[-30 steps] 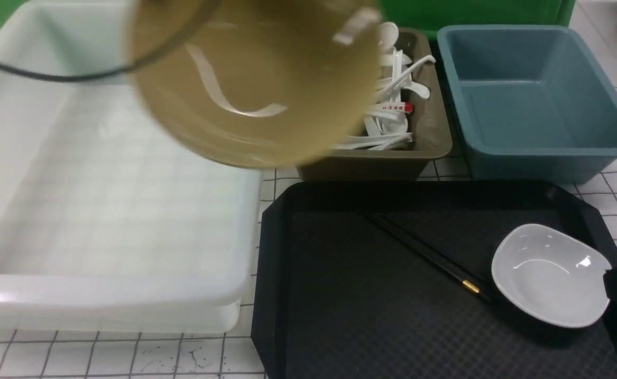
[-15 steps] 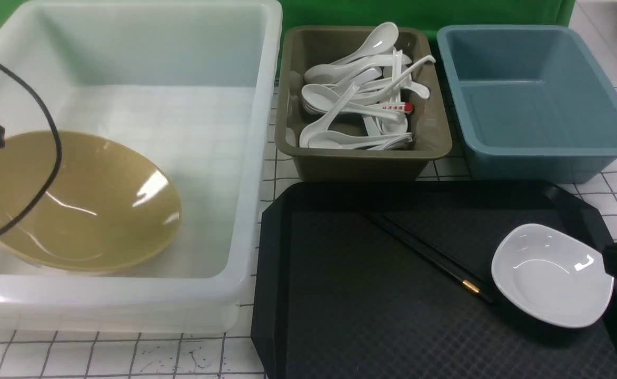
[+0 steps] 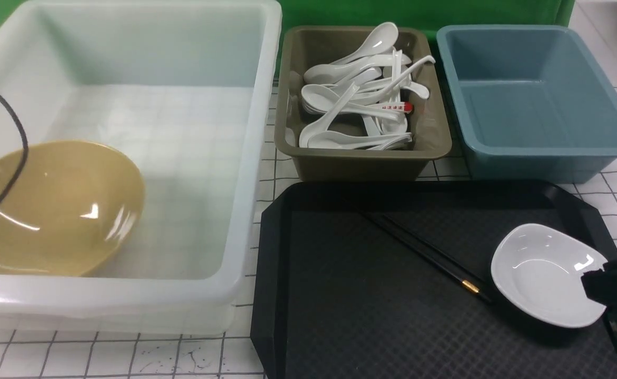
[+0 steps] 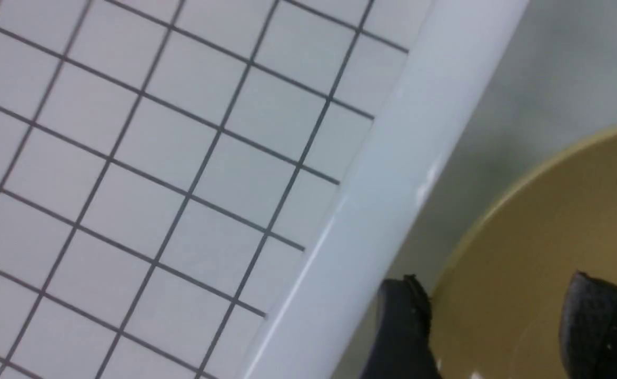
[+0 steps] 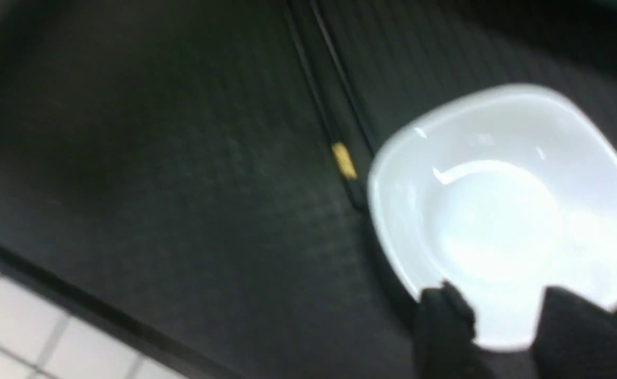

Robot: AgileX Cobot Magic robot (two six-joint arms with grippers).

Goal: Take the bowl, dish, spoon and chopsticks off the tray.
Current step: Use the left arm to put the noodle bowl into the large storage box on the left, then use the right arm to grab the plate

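Bright, even overhead light; wrist views soft.
White glare streaks the bowl (image 3: pixel 66 210) and the dish (image 3: pixel 543 271), which casts a soft shadow on the tray (image 3: pixel 371 326). The right wrist view is dim and motion-blurred; the left wrist view is slightly hazy.

Left claw (image 4: pixel 494 295) spread wide, right claw (image 5: pixel 499 305) low, fingers parted too (tips blurred) — both angled downward

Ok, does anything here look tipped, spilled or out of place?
The yellow bowl lies tilted rather than flat at the left end of the white tub. Nothing looks spilled or broken.
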